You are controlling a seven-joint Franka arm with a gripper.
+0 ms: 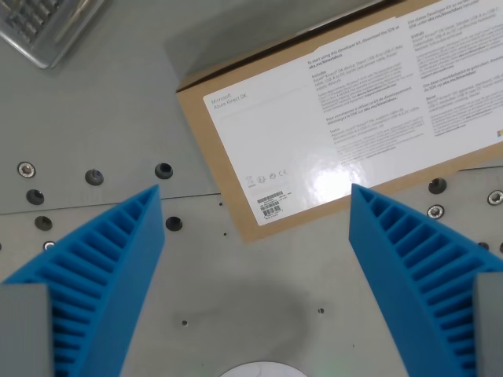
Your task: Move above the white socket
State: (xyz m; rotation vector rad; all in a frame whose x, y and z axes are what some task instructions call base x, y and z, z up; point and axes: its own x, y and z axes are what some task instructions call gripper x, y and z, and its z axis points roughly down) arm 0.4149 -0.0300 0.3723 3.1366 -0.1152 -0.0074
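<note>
At the bottom edge, a white rounded sliver (262, 369), probably the white socket, barely shows between the wide-open, empty blue ribbed gripper (255, 196) fingers. It could easily slip out of view. Beyond, on the grey metal worktop (102, 110), lies a cardboard box with a white label (346, 118); drifting there would overshoot.

The gripper (255, 192) is wide open. Its two blue fingers (102, 267) come up from the bottom corners of the frame, one at the lower left and one at the lower right. They are ribbed, lean toward each other, and hold nothing.
</note>
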